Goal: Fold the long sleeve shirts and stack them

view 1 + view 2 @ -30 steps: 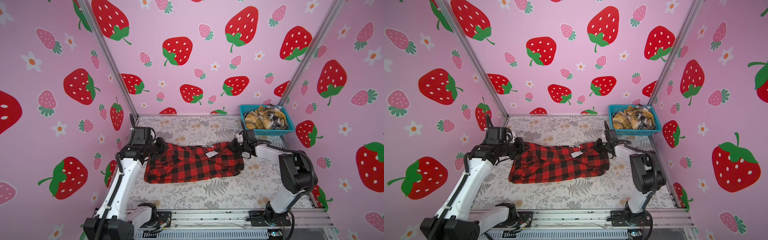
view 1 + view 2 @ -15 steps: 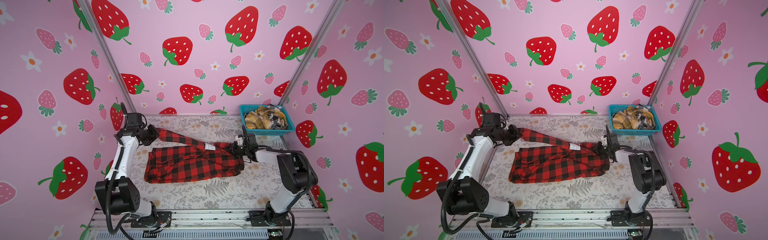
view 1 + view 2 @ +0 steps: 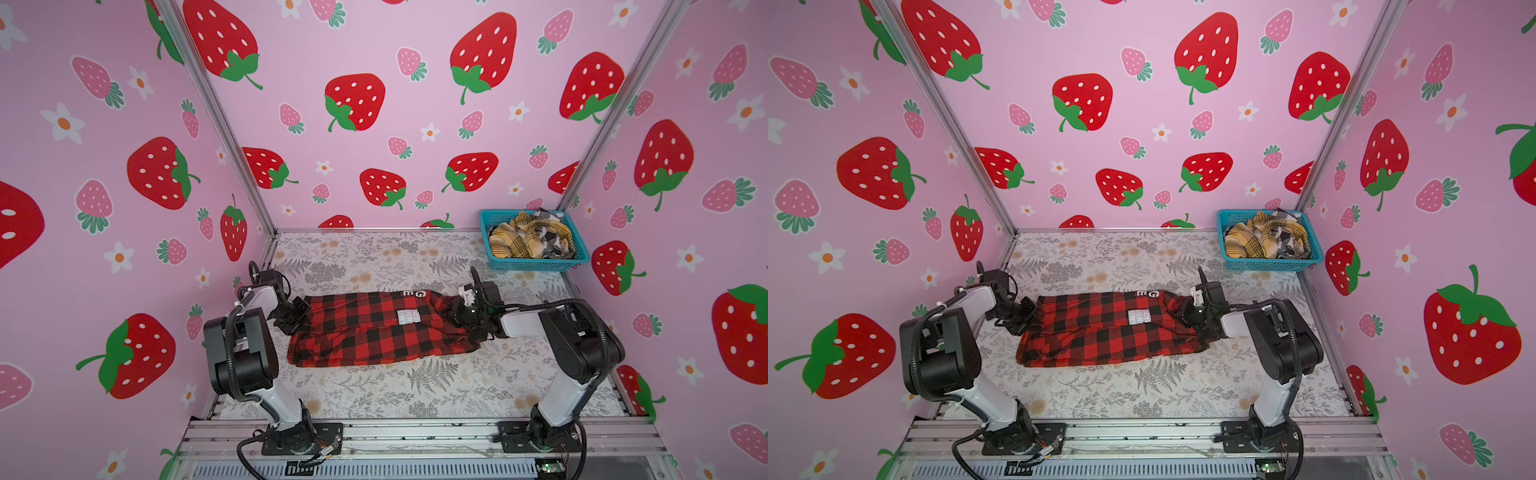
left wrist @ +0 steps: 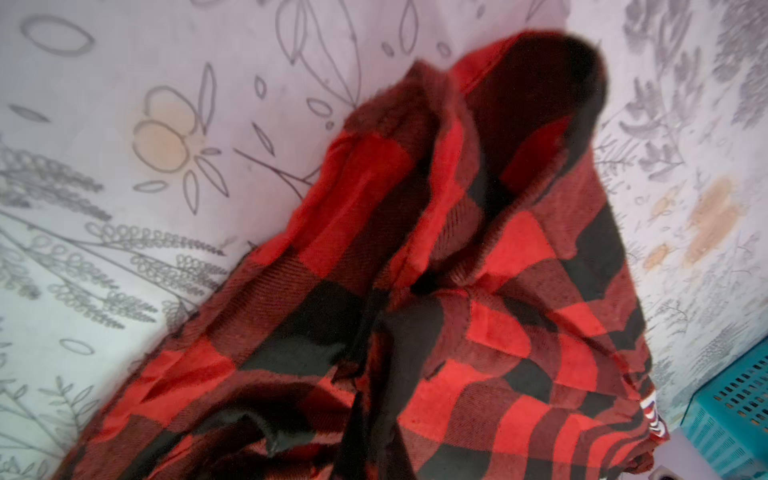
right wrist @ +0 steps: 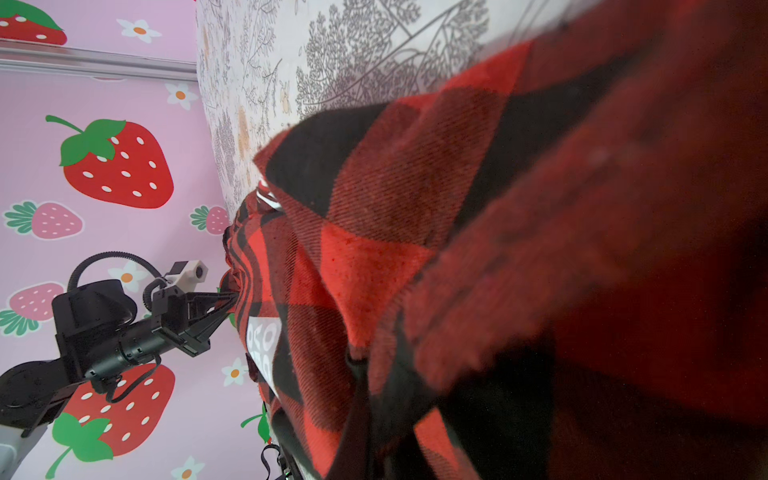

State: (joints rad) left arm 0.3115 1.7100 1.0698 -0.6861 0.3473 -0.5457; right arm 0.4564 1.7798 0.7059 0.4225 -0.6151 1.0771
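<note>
The red-and-black shirt (image 3: 374, 332) lies stretched across the table (image 3: 374, 399) between the two grippers, folded lengthwise into a long band. The left gripper (image 3: 297, 318) has its jaws pinched tight on one end of the band; the right wrist view shows the cloth gathered to a point at its tips (image 5: 232, 297). The right gripper (image 3: 455, 313) is clamped shut in the bunched cloth at the opposite end.

Between the grippers, nearer the right one, a patch of white lettering (image 3: 408, 316) sits on top of the shirt in three short lines, cut off by a fold and too small to read whole. At the shirt's far edge, nearer the right gripper, a big white "G" (image 3: 420, 294) stands with an "E" beside it.

The shirt's near edge is a soft, uneven line. Bare flowered table lies open on the near side of both grippers, and another clear stretch runs beyond them to the back wall (image 3: 374, 104). The left gripper sits close to the side wall.

Beyond the right gripper, well apart in the far corner, is a turquoise basket (image 3: 536, 264). It holds a crumpled mustard-yellow plaid shirt (image 3: 513, 243) and a black-and-white plaid shirt (image 3: 555, 237).
</note>
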